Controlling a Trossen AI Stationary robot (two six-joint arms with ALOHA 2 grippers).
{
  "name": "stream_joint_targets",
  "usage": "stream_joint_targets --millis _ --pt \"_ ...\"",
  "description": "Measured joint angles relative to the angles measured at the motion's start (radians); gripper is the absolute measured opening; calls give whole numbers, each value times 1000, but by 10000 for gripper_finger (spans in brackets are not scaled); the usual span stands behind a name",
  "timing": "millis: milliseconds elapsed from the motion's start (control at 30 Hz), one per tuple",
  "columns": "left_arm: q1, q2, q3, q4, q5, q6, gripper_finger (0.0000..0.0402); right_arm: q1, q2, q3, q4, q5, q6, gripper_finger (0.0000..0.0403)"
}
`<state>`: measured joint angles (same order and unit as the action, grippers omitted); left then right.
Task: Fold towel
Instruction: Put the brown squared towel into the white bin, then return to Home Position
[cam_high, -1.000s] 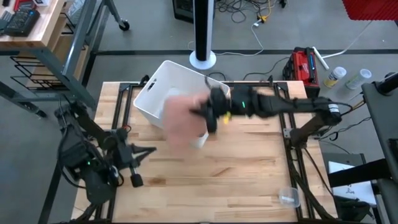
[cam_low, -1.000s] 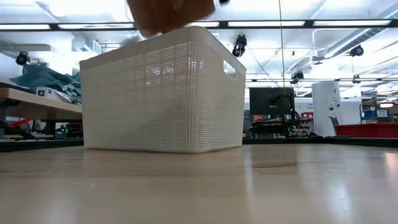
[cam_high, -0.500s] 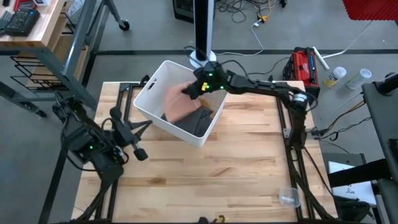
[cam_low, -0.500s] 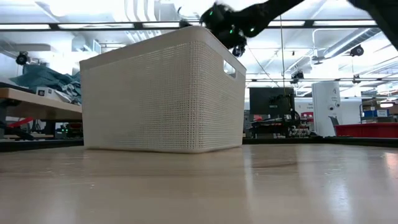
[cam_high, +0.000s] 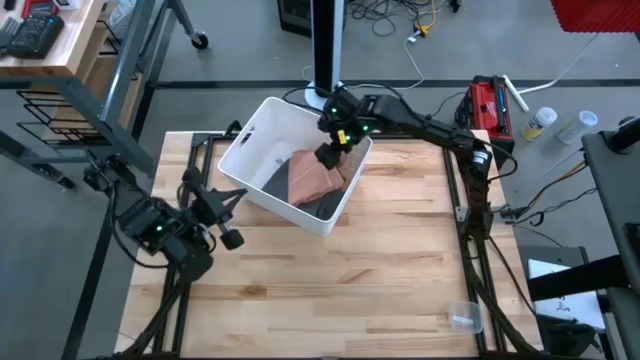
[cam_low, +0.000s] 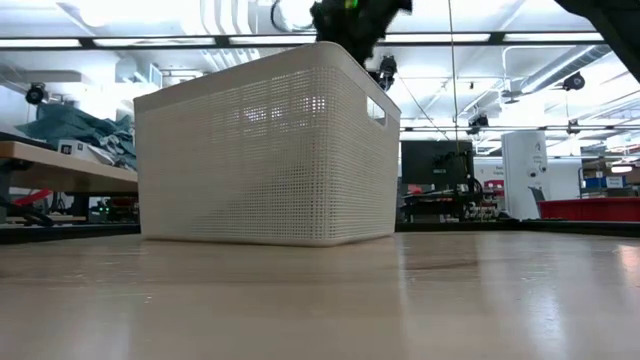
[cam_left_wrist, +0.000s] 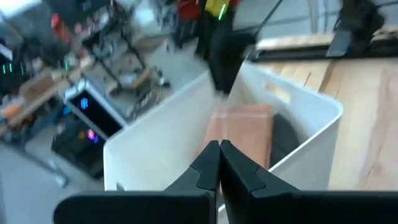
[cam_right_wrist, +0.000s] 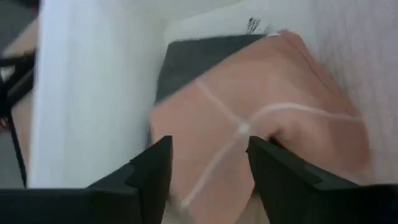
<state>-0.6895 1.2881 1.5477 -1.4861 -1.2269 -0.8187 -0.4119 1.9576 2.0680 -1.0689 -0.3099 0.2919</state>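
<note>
- From the low view you cannot see inside the white basket (cam_low: 268, 145). Its wall of tiny holes hides what is in it.
- In that low view a dark bit of the right gripper (cam_low: 350, 22) shows above the rim, and another part of its arm shows at the top right. The rest of the arm is cut off at the top.
- From the high view the basket (cam_high: 258, 135) sits at the far side of the wooden table (cam_high: 380, 270), near the middle.
- The pink towel (cam_high: 312, 177) lies folded inside the basket. It rests on top of a dark grey cloth (cam_high: 322, 205) that peeks out at the edges.
- In the right wrist view the towel (cam_right_wrist: 261, 143) has pale lines crossing on it. The grey cloth (cam_right_wrist: 193, 59) shows beside it, and a small white tag lies at one corner. The tag is too small to read.
- The right gripper (cam_high: 330, 152) hangs over the basket, just above the towel. Its two fingers (cam_right_wrist: 149, 168) are spread wide and hold nothing.
- The left gripper (cam_high: 225, 225) waits over the table, just beside the basket's near wall. Its fingers (cam_left_wrist: 208, 168) are pressed together and hold nothing.
- The left wrist view is blurry, but the towel (cam_left_wrist: 239, 134) shows in the basket.
</note>
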Motion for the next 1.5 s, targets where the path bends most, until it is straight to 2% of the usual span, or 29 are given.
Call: stream_joint_targets --millis 100,200,267,367,433,500,567,633,733,800,867,933,1000,1100,1167,1267,1333,1400,1500 --pt "93 0 -22 4 80 -9 0 31 -6 95 -119 49 -56 213" --pt "243 4 -58 24 201 6 0 76 -10 137 -137 166 -70 210" --pt "366 7 -102 87 294 80 0 106 -10 142 -139 185 -90 200" --pt "559 14 -201 323 476 319 0 155 -9 141 -142 183 -129 178" --pt "683 21 -279 552 687 531 0 192 -9 139 -140 194 -153 162" --pt "772 26 -351 750 888 657 0 238 -12 129 -140 239 -164 146" --pt "806 16 -394 835 970 680 0 293 -25 109 -151 288 -174 129" --pt "799 -24 -412 839 981 679 0 356 -71 64 -153 316 -176 115" --pt "697 -148 -438 802 984 652 0 469 -212 -91 -132 392 -165 96" --pt "555 -279 -463 780 949 597 0 561 -345 -249 -93 475 -125 85" --pt "344 -435 -508 790 797 525 0 678 -502 -433 -55 557 -79 74" --pt "63 -588 -590 792 487 400 0 829 -674 -630 52 691 22 61" --pt "-261 -741 -718 793 151 299 0 997 -847 -817 164 874 130 46" --pt "-720 -909 -931 909 -287 335 0 1217 -1072 -1083 395 1218 155 25" --pt "-727 -953 -1028 1013 -355 429 0 1315 -1192 -1239 574 1337 57 12" --pt "-688 -988 -1122 1236 -333 588 0 1337 -1311 -1443 876 1372 -149 2" --pt "-663 -996 -1156 1343 -298 727 0 1315 -1357 -1551 1016 1360 -255 2" --pt "-623 -991 -1181 1363 -300 795 0 1288 -1406 -1643 1070 1326 -290 1" --pt "-538 -999 -1203 1375 -187 779 0 1204 -1503 -1758 1185 1161 -293 0"
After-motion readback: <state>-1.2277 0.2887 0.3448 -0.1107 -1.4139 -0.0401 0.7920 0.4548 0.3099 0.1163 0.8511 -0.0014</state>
